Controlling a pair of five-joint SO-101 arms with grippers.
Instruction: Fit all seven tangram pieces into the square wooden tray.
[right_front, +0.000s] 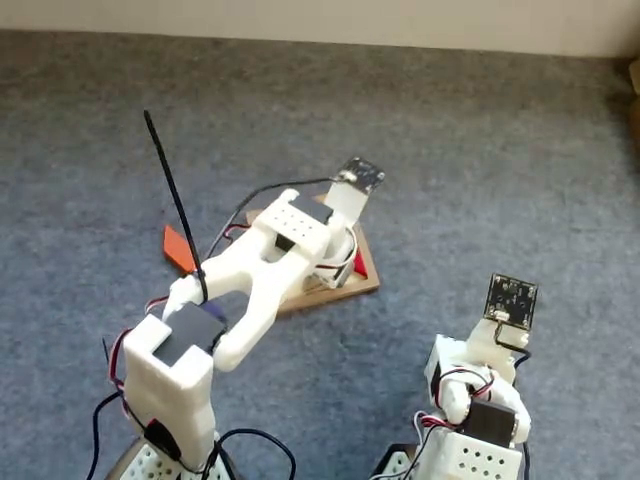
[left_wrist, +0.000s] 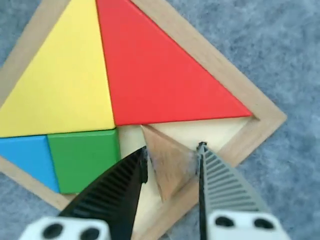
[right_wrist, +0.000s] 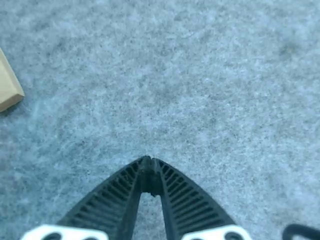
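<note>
The square wooden tray (left_wrist: 260, 131) holds a yellow triangle (left_wrist: 65, 80), a red triangle (left_wrist: 155, 65), a green square (left_wrist: 82, 157) and a blue piece (left_wrist: 27, 155). My left gripper (left_wrist: 172, 147) is part open around a small brown triangle (left_wrist: 170, 167), lying over the bare corner of the tray beside the green square. In the high view the left arm (right_front: 285, 250) covers most of the tray (right_front: 365, 285). An orange piece (right_front: 178, 248) lies on the carpet to the left of the tray. My right gripper (right_wrist: 150, 164) is shut on nothing, above bare carpet.
Grey carpet covers the whole floor. One corner of the tray (right_wrist: 7, 90) shows in the right wrist view, away from the shut fingers. The right arm (right_front: 480, 400) sits folded at the front right. A black cable tie (right_front: 172, 195) sticks up from the left arm.
</note>
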